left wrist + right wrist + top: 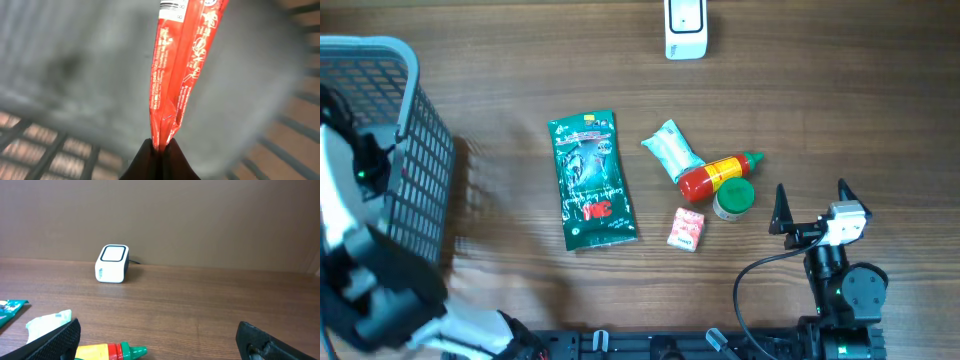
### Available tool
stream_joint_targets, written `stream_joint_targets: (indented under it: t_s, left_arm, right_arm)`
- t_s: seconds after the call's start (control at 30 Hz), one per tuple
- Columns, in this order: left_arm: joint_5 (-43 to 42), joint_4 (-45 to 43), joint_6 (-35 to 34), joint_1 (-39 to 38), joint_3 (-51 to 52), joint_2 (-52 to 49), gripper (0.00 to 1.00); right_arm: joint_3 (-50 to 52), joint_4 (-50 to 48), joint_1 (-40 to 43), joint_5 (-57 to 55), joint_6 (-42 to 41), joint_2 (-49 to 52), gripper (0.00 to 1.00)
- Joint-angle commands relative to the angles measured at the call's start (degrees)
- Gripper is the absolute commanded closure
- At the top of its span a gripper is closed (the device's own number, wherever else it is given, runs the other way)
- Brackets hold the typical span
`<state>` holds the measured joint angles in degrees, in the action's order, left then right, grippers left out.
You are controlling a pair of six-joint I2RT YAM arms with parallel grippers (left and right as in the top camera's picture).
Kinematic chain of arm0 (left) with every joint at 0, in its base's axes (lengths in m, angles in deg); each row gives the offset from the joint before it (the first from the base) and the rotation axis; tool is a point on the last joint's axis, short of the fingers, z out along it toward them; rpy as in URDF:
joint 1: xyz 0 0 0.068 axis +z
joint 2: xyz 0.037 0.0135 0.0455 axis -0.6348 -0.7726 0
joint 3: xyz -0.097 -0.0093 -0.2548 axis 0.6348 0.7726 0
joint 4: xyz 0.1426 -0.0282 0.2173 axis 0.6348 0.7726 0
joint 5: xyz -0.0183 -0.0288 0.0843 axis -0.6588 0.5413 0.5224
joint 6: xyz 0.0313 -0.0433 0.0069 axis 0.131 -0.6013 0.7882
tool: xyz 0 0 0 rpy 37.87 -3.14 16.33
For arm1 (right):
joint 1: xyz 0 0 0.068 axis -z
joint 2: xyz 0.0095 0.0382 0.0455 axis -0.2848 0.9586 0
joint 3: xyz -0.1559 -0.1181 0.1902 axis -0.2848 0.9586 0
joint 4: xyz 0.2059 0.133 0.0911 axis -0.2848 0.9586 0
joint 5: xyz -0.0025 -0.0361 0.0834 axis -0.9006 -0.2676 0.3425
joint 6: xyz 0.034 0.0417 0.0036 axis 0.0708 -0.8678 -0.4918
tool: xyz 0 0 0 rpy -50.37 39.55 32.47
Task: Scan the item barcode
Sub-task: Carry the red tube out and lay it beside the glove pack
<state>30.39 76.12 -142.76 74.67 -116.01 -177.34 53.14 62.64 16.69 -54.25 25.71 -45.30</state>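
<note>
In the left wrist view my left gripper (161,145) is shut on the lower end of a red packet (177,70), inside the grey basket (60,75). White printing and part of a barcode label (173,6) show at the packet's top edge. The white scanner (686,28) stands at the table's far edge and also shows in the right wrist view as a white scanner (112,263). My right gripper (811,190) is open near the front right with nothing between its fingers, and the right gripper (157,335) faces the scanner.
The wire basket (410,150) fills the left side, with my left arm in it. On the table lie a green packet (591,180), a white packet (672,150), a red sauce bottle (718,175), a green-lidded jar (734,197) and a small pink box (687,229).
</note>
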Motion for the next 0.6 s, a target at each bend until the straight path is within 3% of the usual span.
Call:
stream_joint_targets:
  t_s: [0.0,0.27,0.4,0.57]
  left_arm:
    - [0.00,0.35,1.64,0.22,-0.13,12.87,0.96]
    - [-0.09,-4.20,11.61,-3.21,-0.13,36.04,0.96]
    - [-0.07,-5.27,16.83,-13.94,-0.13,43.15,0.96]
    - [0.00,-4.98,22.62,-32.74,-0.11,42.88,0.96]
  right_arm:
    - [0.07,-0.11,-0.28,-0.74,0.98,-0.15,0.00]
    - [0.07,-0.11,-0.28,-0.76,0.98,-0.15,0.00]
    - [0.07,-0.11,-0.28,-0.76,0.98,-0.15,0.00]
    - [0.07,-0.11,-0.28,-0.74,1.01,-0.15,0.00]
